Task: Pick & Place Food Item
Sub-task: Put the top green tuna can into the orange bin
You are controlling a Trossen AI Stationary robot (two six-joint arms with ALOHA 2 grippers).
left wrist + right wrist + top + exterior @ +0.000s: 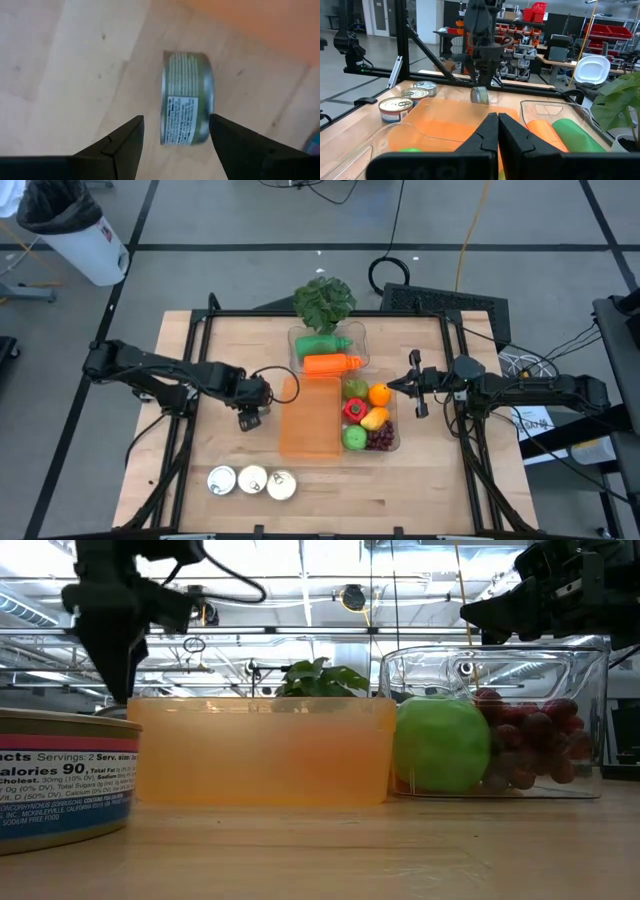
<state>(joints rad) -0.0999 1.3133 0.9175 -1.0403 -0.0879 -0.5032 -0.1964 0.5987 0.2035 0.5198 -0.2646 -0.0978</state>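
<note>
A small green-labelled tin can (187,95) lies on its side on the wooden table, just left of the flat orange tray (310,418). The right wrist view also shows the can (480,94). My left gripper (250,417) hangs over it, pointing down and open. Its two fingers (125,137) stand on either side of the can, with a gap on one side. My right gripper (395,385) is shut (497,125) and hovers at the right edge of the clear fruit box (390,442).
Three upright cans (252,480) stand near the table's front edge, and one looms large in the low view (60,780). The fruit box holds an apple (440,745), grapes and a pepper. A second clear box holds a green and an orange bottle (330,352). Behind it is a leafy plant (323,300).
</note>
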